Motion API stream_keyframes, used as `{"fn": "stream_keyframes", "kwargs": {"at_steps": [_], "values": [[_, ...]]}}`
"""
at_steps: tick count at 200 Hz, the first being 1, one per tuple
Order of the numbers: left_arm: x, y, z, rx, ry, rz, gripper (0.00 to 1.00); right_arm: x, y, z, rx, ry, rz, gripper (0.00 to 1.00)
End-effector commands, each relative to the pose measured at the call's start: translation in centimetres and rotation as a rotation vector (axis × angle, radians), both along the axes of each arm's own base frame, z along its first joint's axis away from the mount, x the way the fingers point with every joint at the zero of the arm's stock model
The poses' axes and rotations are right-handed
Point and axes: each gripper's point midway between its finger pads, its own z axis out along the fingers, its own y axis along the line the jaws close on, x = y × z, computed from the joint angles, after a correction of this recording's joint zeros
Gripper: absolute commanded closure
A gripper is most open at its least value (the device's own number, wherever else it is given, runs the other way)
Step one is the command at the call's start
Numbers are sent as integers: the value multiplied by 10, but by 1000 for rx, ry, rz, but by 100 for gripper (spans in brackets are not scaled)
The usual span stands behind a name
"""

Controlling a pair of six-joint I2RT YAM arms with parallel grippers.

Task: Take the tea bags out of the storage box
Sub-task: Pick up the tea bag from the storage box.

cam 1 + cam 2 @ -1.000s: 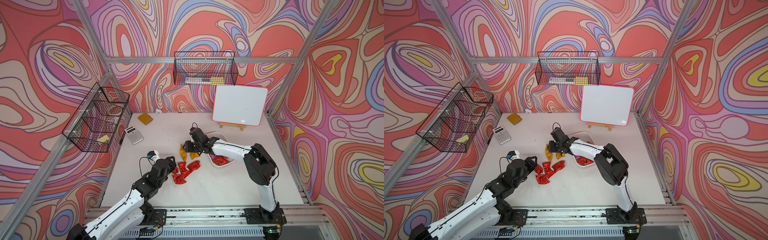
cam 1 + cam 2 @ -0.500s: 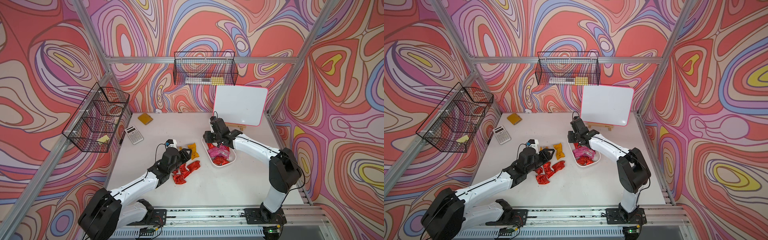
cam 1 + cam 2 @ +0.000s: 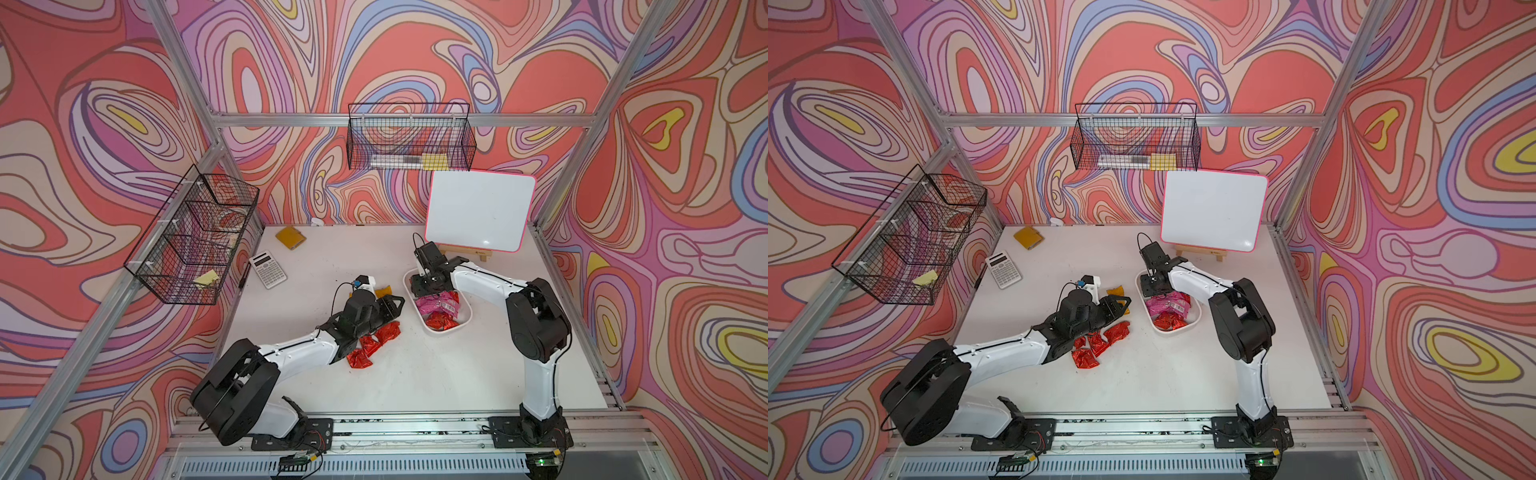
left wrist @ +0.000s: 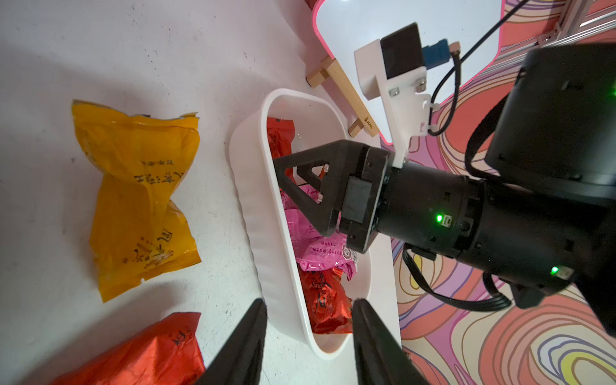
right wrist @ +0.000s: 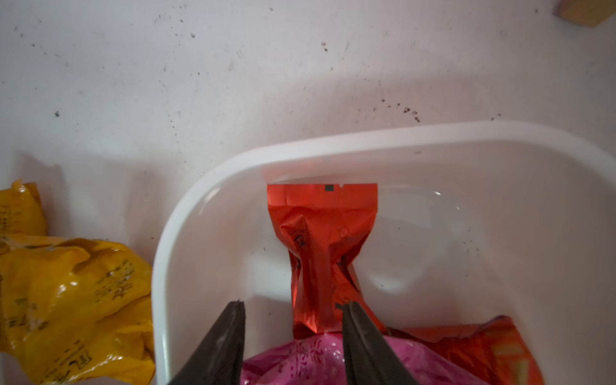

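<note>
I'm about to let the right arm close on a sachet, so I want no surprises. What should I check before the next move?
1. The right end effector is open: ok.
2. The red sachet lies between its jaws: ok in the right wrist view.
3. The jaws are low enough to pinch it: cannot tell.
4. The left end effector is open, empty and apart from the right one: ok; it hangs by the other end of the storage box.
5. The box is emptied: not ok; the pink sachets and red ones lie inside.
</note>
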Motion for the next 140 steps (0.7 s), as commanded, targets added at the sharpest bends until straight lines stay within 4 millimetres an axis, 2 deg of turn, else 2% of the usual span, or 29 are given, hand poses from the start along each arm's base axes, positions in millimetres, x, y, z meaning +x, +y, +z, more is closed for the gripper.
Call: {"fn": "stream_keyframes", "kwargs": {"at_steps": [1,51,80,112,140], "values": [[6,-13,12,-39,-21,-7,54,10,-7,-6,-48,-7,-2,53],[4,-26,2,-28,4,-31,56,19,-10,-19,-97,-16,0,56],[4,-34,-3,-34,16,-40,59,21,-7,-24,-91,-17,10,65],[3,-43,-10,-47,37,-46,61,21,-6,-17,-79,-38,18,81],[1,-51,-18,-39,58,-57,62,16,-7,-1,-46,-67,17,88]]}}
